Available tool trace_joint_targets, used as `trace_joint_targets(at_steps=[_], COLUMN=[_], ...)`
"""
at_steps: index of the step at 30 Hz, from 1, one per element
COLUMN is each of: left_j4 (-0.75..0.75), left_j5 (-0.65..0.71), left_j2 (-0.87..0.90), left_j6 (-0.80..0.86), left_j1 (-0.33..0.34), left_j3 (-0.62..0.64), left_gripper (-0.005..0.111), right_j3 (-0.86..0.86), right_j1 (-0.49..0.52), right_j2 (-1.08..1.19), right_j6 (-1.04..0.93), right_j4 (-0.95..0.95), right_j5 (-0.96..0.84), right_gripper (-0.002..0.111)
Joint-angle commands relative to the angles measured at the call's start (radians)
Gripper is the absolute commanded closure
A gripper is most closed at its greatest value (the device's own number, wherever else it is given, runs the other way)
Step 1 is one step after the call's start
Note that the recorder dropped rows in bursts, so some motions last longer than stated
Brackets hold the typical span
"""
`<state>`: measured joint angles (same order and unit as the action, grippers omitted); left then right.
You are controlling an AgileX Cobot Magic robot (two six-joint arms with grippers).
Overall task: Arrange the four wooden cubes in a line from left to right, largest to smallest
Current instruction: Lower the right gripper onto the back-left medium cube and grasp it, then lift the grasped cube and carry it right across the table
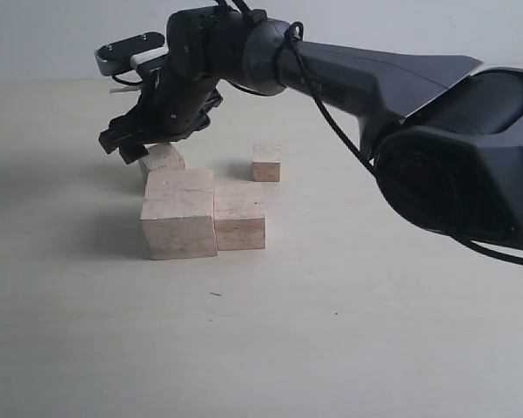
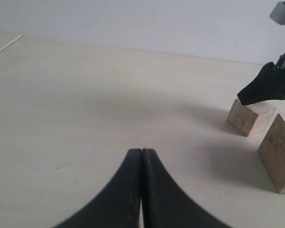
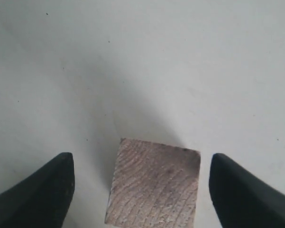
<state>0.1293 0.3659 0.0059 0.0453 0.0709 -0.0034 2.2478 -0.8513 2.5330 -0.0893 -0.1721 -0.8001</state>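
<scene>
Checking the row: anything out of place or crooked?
The third cube sits behind the largest cube and the smallest cube behind the second cube, not in line. The third, under the right gripper, looks turned askew.

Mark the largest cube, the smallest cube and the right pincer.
largest cube (image 1: pixel 181 228), exterior view, front face.
smallest cube (image 1: pixel 266 165), exterior view, front face.
right pincer (image 1: pixel 122 146), exterior view, midway between its fingertips.

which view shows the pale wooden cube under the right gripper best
Right wrist view: the pale wooden cube lies between the open jaws, grain clear. Exterior view hides part of it behind the largest wooden cube; left wrist view shows it far off.
</scene>
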Motion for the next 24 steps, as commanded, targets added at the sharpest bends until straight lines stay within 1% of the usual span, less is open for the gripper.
trace_joint_targets(at_steps=[1, 6, 9, 11, 14, 16, 20, 21, 24], left_j4=[0.001, 0.001, 0.001, 0.001, 0.001, 0.001, 0.001, 0.001, 0.001], left_j5=[-0.008, -0.008, -0.008, -0.008, -0.008, -0.008, -0.008, -0.008, -0.008], left_j2=[-0.006, -0.006, -0.006, -0.006, -0.006, -0.006, -0.006, -0.006, -0.006], left_j6=[-0.002, -0.002, -0.002, -0.002, -0.002, -0.002, -0.002, -0.002, -0.002], left_j1=[-0.005, -0.005, -0.005, -0.005, -0.005, -0.005, -0.005, -0.005, -0.005], left_j3=[0.003, 0.003, 0.003, 0.003, 0.003, 0.003, 0.003, 0.003, 0.003], left_gripper=[0.107, 0.107, 0.107, 0.107, 0.107, 0.107, 0.107, 0.107, 0.107], right_j3=[0.012, 0.012, 0.012, 0.012, 0.012, 0.014, 0.051, 0.070, 0.119], right_j1=[-0.004, -0.004, -0.004, -0.004, -0.004, -0.004, -0.004, -0.004, -0.004], right_j2=[0.011, 0.024, 0.028, 0.028, 0.028, 0.026, 0.002, -0.007, -0.043], right_j6=[-0.016, -0.016, -0.016, -0.016, -0.016, -0.016, -0.016, -0.016, -0.014], right_j4=[-0.003, -0.007, -0.007, -0.007, -0.007, -0.005, 0.012, 0.027, 0.036], right_j5=[0.021, 0.021, 0.021, 0.021, 0.021, 0.025, 0.002, -0.008, -0.019], right_gripper=[0.035, 0.035, 0.040, 0.048, 0.063, 0.075, 0.103, 0.108, 0.108])
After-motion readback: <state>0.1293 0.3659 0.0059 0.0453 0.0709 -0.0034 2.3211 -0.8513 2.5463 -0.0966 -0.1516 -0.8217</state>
